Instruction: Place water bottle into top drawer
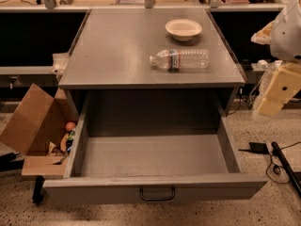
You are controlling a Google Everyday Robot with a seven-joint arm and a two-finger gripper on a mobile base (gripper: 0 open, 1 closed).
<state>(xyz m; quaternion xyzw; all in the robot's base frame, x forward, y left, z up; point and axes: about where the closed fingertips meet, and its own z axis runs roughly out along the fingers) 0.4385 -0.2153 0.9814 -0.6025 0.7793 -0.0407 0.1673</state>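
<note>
Crosswise the water bottle (181, 59) is laid, cap turned from the end effector (275, 97) beyond the counter's (113, 51) edge. Grip is open and empty.

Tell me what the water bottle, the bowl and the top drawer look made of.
Water bottle: clear, ribbed thin plastic, see-through, white cap. Bowl: matte cream, perhaps paper pulp or plastic. Top drawer: grey painted wood or laminate board, dull sheen, dark metal handle. Gripper, right of the cabinet: pale cream, likely plastic.
</note>
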